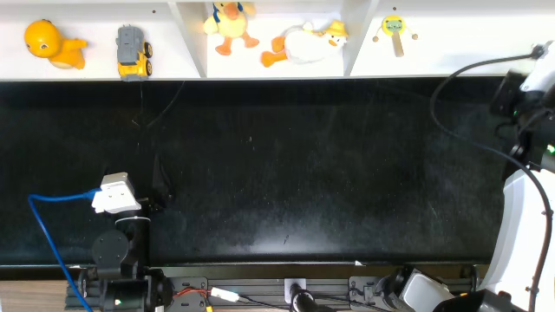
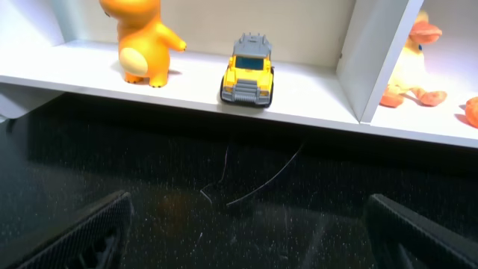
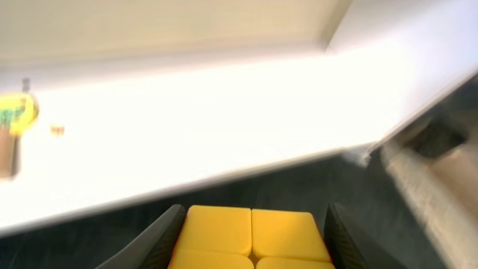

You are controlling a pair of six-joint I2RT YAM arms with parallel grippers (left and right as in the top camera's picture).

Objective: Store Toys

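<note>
The shelf (image 1: 95,22) runs along the far edge of the black counter (image 1: 303,173). Its left compartment holds an orange dinosaur-like figure and a yellow truck (image 1: 134,54). The left gripper (image 2: 248,205) sits low over the counter's near left, facing the truck, with its fingers spread wide. The middle compartment has a yellow duckling (image 1: 230,26) and a white goose (image 1: 303,43), and the right one a small paddle toy (image 1: 395,30). At the far right, the right gripper (image 3: 255,213) has its fingers closed on a yellow block (image 3: 224,232) (possibly a puzzle cube), held just short of the shelf's edge.
</note>
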